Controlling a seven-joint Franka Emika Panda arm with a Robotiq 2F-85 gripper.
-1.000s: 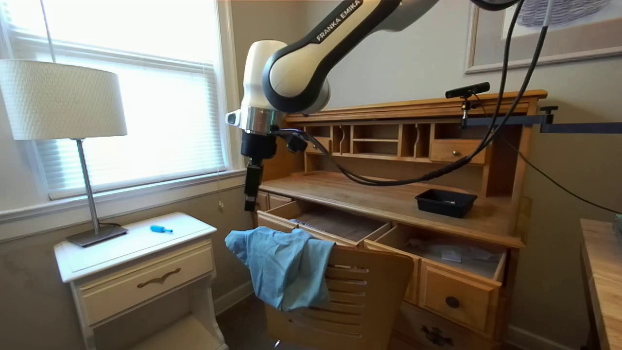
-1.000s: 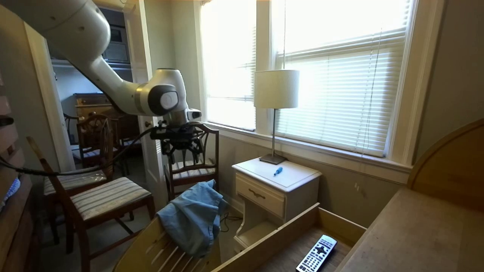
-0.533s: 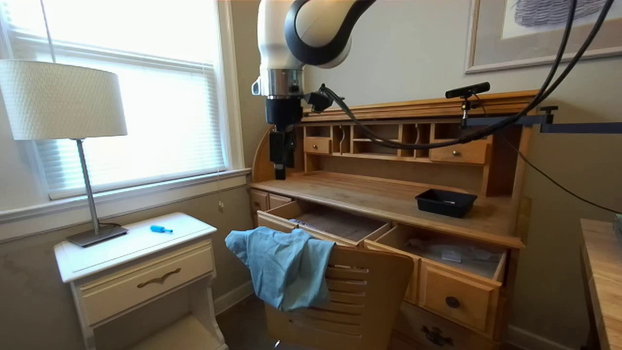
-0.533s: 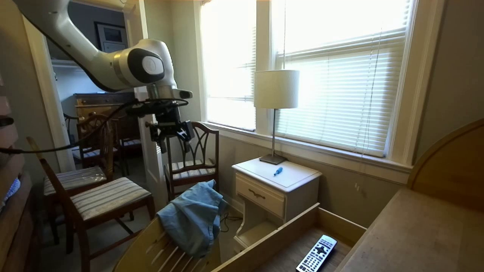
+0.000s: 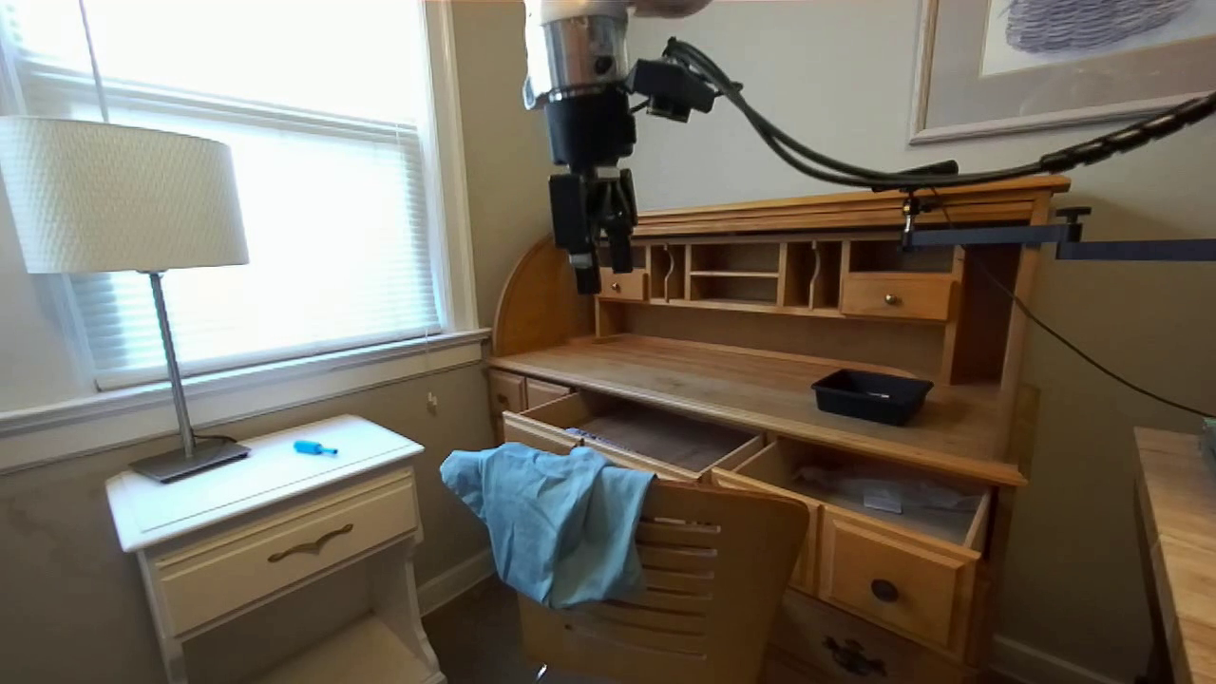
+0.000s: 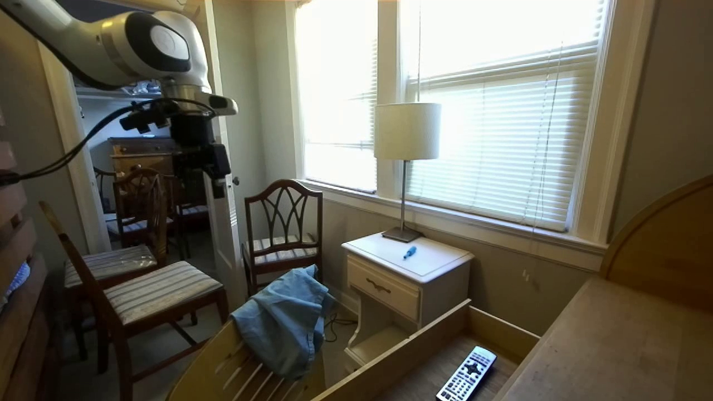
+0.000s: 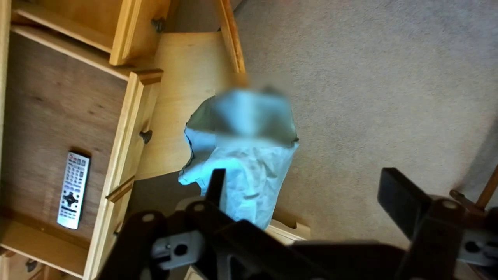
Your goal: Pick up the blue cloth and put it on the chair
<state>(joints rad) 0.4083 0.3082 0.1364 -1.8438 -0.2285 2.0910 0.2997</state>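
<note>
The wrist view shows the claw (image 7: 304, 186) spread wide; below it, the blue cloth (image 5: 560, 527) drapes over the chair (image 5: 755, 560). Only an exterior view shows the black tray (image 5: 869, 403), also lower than the claw.

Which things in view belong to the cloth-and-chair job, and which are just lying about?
For the job:
slatted chair
blue cloth, draped over its back
jaws, open, holding nothing

Lying about:
remote in the open drawer
black tray on the desk
lamp and small blue object on the nightstand
</note>
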